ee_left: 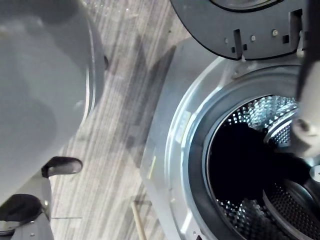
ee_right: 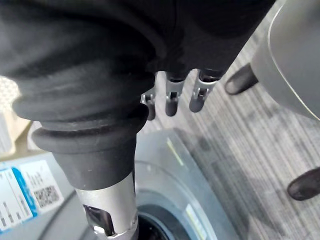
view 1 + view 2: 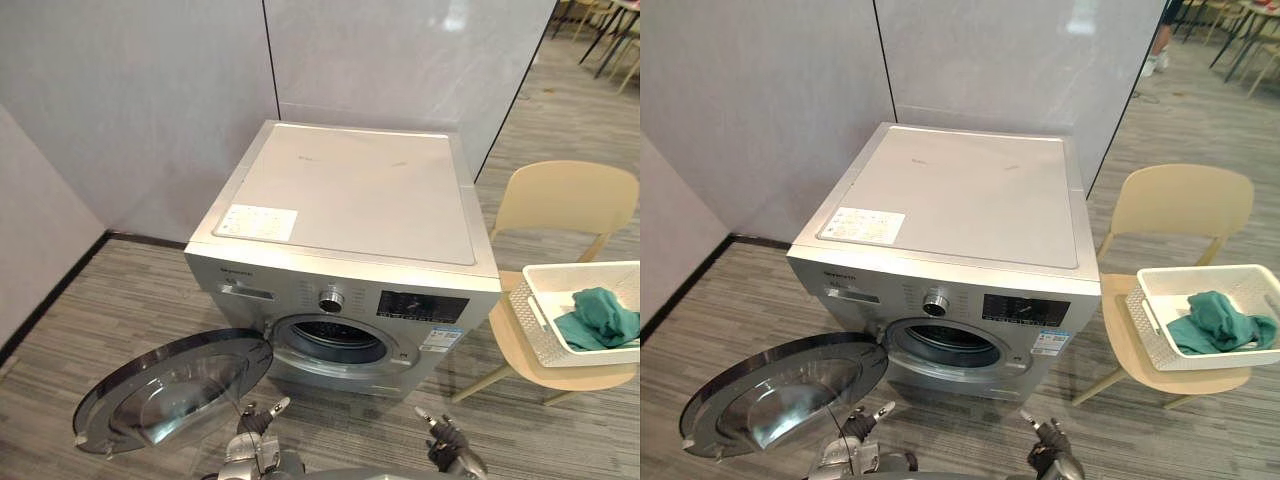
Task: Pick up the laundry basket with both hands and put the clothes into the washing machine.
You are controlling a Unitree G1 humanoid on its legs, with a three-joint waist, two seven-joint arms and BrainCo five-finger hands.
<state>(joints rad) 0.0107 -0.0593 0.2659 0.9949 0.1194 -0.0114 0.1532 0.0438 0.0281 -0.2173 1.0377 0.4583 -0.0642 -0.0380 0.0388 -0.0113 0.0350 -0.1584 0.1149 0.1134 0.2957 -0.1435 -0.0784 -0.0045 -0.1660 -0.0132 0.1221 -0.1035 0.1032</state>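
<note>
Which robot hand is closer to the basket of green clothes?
The right hand: the white basket sits on the beige chair off to that side. The left hand is by the washer's open door.

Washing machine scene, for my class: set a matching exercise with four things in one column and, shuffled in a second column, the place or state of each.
Things
1. round glass door of the silver washing machine
2. white perforated plastic laundry basket
3. teal cloth garment
4. beige chair

Places or states
A. lying in the basket
B. swung open
C. standing beside the machine, on the robot's right
D. resting on the chair seat

Pairs: 1-B, 2-D, 3-A, 4-C
</note>
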